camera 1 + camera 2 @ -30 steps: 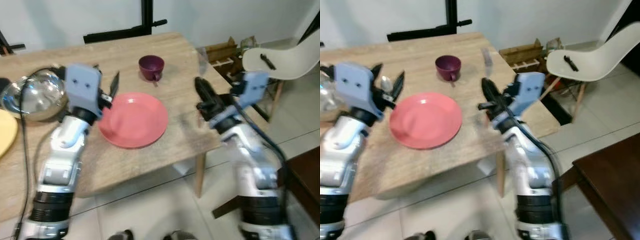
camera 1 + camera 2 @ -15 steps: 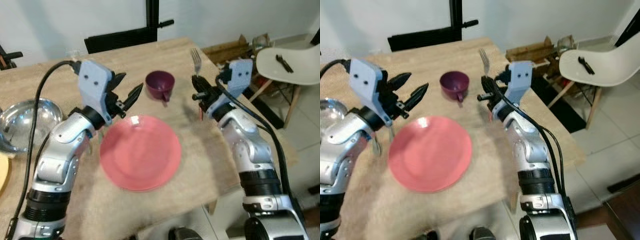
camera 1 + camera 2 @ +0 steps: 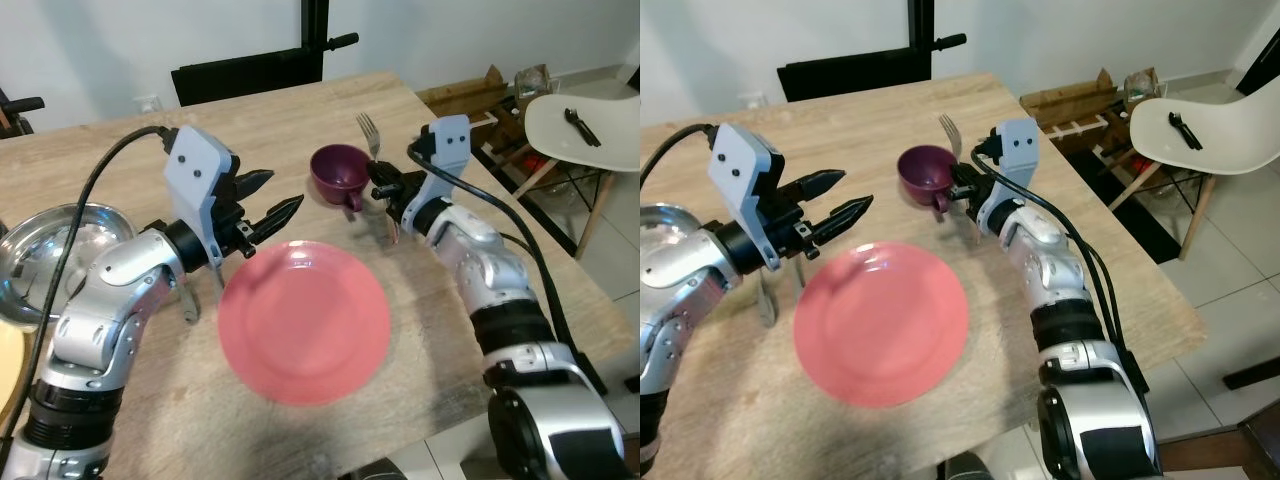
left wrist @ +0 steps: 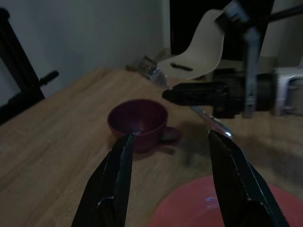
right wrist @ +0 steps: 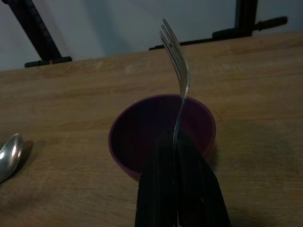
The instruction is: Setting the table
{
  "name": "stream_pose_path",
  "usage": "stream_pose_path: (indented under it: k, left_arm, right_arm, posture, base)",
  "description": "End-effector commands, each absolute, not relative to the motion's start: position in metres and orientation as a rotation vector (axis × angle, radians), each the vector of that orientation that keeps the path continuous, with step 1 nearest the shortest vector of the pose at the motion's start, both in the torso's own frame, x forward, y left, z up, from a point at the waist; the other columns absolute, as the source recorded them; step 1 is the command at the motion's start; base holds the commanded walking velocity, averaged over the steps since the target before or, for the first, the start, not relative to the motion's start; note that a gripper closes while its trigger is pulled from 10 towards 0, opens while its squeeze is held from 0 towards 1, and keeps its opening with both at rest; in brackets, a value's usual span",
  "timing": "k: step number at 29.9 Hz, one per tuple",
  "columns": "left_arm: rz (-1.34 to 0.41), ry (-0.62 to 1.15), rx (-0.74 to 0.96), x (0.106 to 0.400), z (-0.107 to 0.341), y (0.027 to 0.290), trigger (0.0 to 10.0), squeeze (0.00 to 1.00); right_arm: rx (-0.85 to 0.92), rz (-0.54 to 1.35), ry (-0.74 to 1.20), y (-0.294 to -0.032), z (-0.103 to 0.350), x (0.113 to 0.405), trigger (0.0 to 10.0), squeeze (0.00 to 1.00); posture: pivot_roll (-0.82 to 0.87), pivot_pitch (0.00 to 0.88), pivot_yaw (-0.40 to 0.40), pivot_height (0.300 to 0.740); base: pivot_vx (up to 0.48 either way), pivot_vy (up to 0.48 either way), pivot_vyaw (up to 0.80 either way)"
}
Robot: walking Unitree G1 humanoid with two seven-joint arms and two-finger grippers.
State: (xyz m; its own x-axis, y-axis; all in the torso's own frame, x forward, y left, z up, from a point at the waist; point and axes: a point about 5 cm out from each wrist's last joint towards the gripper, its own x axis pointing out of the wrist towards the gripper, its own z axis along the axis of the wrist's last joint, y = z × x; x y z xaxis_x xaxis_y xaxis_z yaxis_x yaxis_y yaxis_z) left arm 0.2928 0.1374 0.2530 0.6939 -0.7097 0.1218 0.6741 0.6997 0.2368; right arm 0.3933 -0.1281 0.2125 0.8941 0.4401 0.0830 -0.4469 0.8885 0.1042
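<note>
— What is seen, taken from left to right?

— A steel bowl [image 3: 40, 250] is seen at the table's [image 3: 90, 165] left edge. The left gripper [image 3: 268, 207] is held above the pink plate's [image 3: 303, 334] rim, fingers spread and nothing between them. Beyond lies the purple cup [image 3: 338, 172]. The right gripper [image 3: 383, 186] is clamped on a fork [image 3: 370, 133], tines up, just beside the cup.

— What has changed?

— The fork has been carried inward from the table's right edge within the last second, and the view has been brought closer. Placement of the fork beside the plate is judged to be the step in hand.
</note>
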Motion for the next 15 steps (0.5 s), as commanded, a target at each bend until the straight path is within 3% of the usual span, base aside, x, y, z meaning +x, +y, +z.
stream_pose_path:
  k: [1, 8, 15]
  left_arm:
    - [-0.8, -0.202, 0.18, 0.29, 0.253, 0.136, 10.0, 0.0]
    - [-0.839, -0.142, 0.268, 0.292, 0.247, 0.133, 10.0, 0.0]
    - [-1.022, -0.076, 0.274, 0.304, 0.244, 0.109, 10.0, 0.0]
  right_arm:
    - [0.132, 0.43, -0.073, -0.132, 0.214, 0.395, 10.0, 0.0]
    - [0.218, 0.374, -0.153, -0.157, 0.233, 0.396, 10.0, 0.0]
    - [0.174, 0.279, -0.082, -0.174, 0.208, 0.395, 10.0, 0.0]
  posture:
    - [-0.14, 0.079, 0.056, 0.74]
    - [-0.15, 0.091, 0.059, 0.74]
    - [-0.16, 0.094, 0.08, 0.74]
  base:
    - [0.0, 0.0, 0.0]
    - [0.0, 0.0, 0.0]
    - [0.0, 0.0, 0.0]
